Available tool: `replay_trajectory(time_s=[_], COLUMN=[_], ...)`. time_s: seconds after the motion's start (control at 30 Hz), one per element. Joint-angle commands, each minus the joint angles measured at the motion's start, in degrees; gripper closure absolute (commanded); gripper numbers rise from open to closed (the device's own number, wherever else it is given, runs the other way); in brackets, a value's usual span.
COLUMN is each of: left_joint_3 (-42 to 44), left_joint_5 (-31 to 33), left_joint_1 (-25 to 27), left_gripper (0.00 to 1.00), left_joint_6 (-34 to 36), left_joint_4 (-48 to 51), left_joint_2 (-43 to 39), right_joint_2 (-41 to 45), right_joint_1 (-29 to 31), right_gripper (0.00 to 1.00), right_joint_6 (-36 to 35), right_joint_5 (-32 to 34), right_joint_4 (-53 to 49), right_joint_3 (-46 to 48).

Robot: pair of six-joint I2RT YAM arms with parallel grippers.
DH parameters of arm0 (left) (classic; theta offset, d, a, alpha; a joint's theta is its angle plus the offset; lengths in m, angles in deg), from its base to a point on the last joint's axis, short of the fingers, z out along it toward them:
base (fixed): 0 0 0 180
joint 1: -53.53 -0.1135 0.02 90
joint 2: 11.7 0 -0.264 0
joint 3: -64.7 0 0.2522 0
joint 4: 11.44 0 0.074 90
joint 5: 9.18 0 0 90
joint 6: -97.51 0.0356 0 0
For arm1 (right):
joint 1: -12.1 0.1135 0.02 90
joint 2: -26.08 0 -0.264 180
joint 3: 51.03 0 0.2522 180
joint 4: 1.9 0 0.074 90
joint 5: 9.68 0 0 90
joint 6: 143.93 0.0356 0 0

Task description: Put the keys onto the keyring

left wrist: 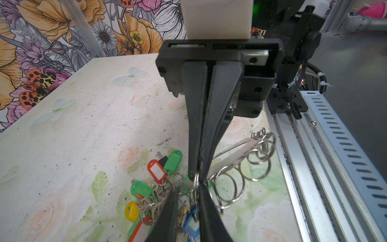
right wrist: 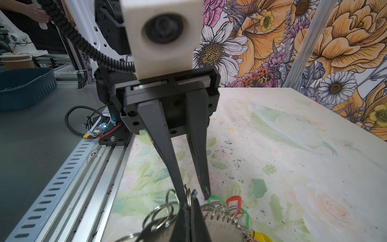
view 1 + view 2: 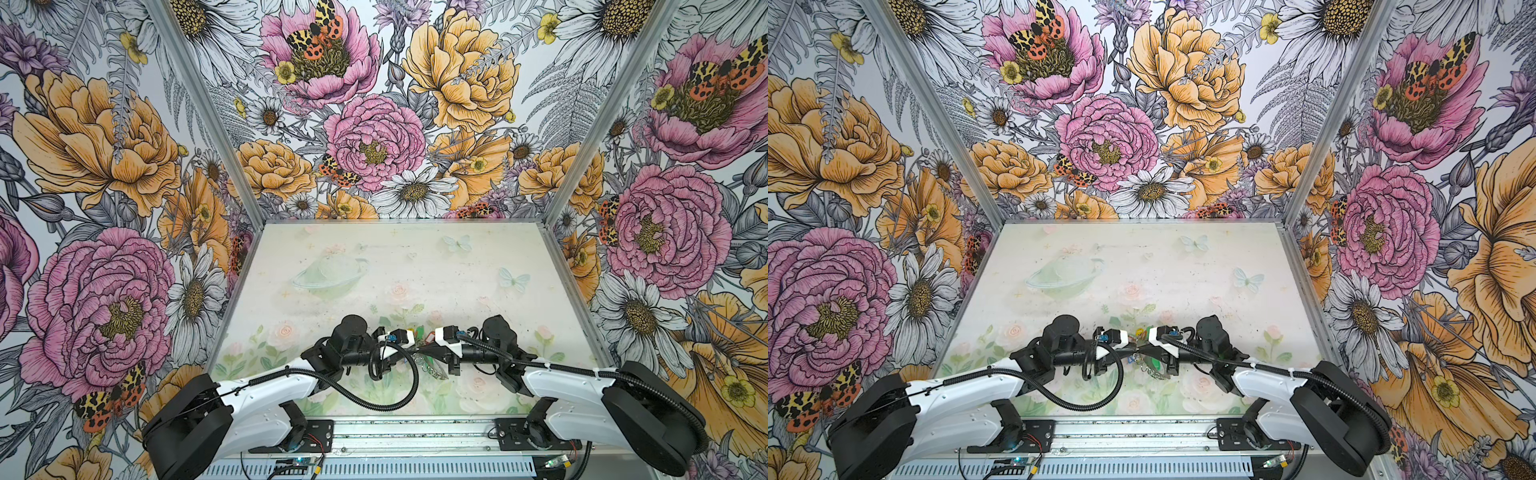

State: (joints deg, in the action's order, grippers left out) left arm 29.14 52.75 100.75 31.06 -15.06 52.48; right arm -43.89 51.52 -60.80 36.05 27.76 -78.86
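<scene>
The keys (image 1: 156, 170) lie bunched on the table as red, green, yellow and blue tags with small rings, also seen in a top view (image 3: 419, 332). The keyring (image 1: 230, 150), a flat grey band fringed with silver rings, is held up at a slant. My right gripper (image 2: 189, 203) is shut on one of its edge rings, with the grey band (image 2: 222, 228) just beneath. My left gripper (image 1: 189, 188) faces it tip to tip. Its fingers (image 2: 182, 188) stand a little apart, and a blue key (image 1: 191, 222) with its ring hangs in the gap.
A slotted aluminium rail (image 1: 314, 167) runs along the table's near edge, close behind the keyring. Floral walls (image 3: 374, 124) enclose the other three sides. A blue bin (image 2: 25, 88) sits off the table beyond the rail.
</scene>
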Motion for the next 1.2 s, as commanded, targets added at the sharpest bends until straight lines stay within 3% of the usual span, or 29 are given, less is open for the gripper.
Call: replay_trajectory(time_s=[0.0,0.13,0.33,0.5,1.17], left_joint_3=[0.09,-0.25,-0.38,-0.26,0.09], left_joint_5=[0.27,1.5,4.11,4.56,-1.01], left_joint_1=[-0.48,-0.6,-0.48,-0.53,-0.29], left_gripper=[0.88,1.0,1.0,1.0,1.0], left_joint_6=[-0.66,-0.52,0.23,0.79,0.65], left_joint_4=[-1.11,-0.41,-0.01,0.44,0.63], left_joint_2=[0.86,0.85,0.43,-0.37,-0.77], right_joint_2=[-0.9,0.46,9.91,9.93,6.46], right_joint_1=[0.68,0.84,1.9,4.0,4.94], right_gripper=[1.0,1.0,0.84,0.83,0.84], right_joint_6=[0.8,-3.91,-15.05,-15.59,-14.95], right_joint_5=[-3.12,-0.69,9.74,14.39,13.62], right_joint_4=[9.11,-0.41,-34.01,-44.69,-42.83], right_joint_3=[-0.72,-1.92,-9.27,-14.44,-16.6])
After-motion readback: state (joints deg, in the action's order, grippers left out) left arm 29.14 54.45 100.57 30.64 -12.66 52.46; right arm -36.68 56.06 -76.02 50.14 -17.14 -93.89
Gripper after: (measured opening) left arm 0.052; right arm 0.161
